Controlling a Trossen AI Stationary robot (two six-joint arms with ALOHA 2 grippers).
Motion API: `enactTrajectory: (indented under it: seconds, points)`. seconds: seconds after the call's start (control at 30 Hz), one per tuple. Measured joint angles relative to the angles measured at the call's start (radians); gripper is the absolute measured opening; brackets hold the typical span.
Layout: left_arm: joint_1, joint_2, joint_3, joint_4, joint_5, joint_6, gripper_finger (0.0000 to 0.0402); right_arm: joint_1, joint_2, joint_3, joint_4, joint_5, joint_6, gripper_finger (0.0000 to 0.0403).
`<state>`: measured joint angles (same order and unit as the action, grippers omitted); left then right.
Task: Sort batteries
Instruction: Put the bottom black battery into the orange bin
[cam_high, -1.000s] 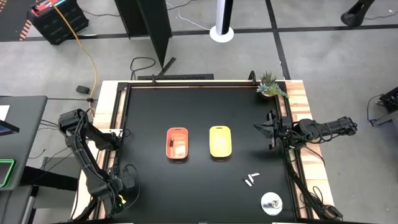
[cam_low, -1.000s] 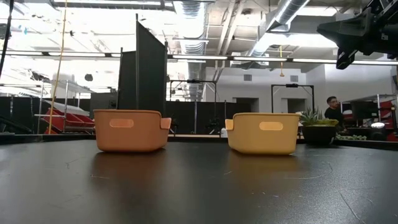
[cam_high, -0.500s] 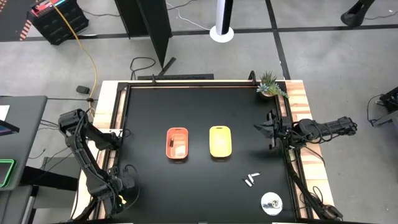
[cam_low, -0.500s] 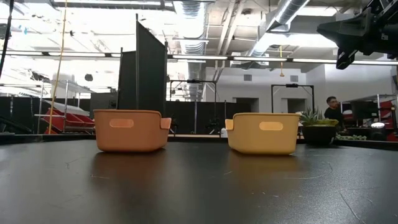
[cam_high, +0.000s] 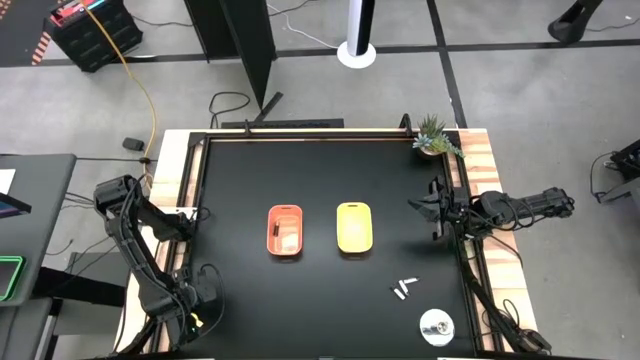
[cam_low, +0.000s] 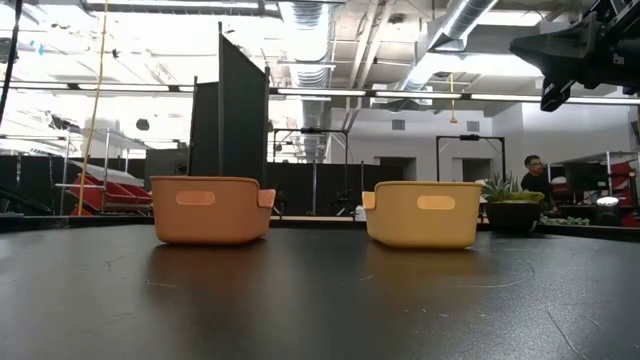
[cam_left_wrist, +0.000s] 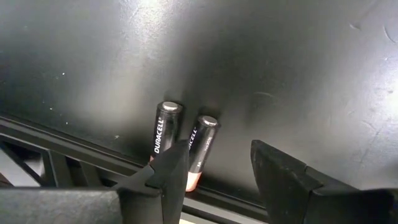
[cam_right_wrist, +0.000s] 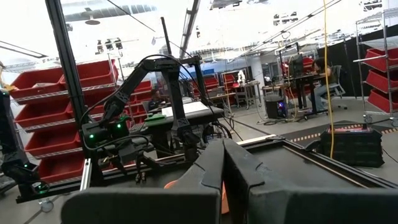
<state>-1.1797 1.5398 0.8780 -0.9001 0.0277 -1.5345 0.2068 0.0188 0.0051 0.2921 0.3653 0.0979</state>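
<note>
Three whitish battery sticks (cam_high: 405, 290) lie on the black table near its right near corner. In the left wrist view, two black batteries with copper ends (cam_left_wrist: 166, 127) (cam_left_wrist: 200, 146) lie side by side by the table's edge rail. My left gripper (cam_left_wrist: 221, 177) is open at the near left corner (cam_high: 200, 295), its fingers hovering over the black pair's copper ends. My right gripper (cam_high: 420, 207) (cam_right_wrist: 222, 163) is shut and empty, held high over the right side (cam_low: 520, 46). The orange tray (cam_high: 285, 230) holds something whitish; the yellow tray (cam_high: 354, 227) stands beside it.
A round silvery-white disc (cam_high: 436, 326) lies at the near right corner. A small potted plant (cam_high: 434, 137) stands at the far right corner. Both trays (cam_low: 210, 208) (cam_low: 425, 213) stand mid-table. A raised rail (cam_left_wrist: 74, 149) runs along the table edge.
</note>
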Motion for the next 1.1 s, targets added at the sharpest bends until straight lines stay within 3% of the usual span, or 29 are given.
enactTrajectory:
  seconds: [0.77,1.1]
  points:
    - [0.0,0.002,0.0,0.017,-0.013,0.002,0.0169,0.0,0.0,0.0,0.0,0.0,0.0,0.0029]
    - [0.001,0.078,0.003,0.04,-0.002,0.022,0.0169,0.0,0.0,0.0,0.0,0.0,0.0,0.0029]
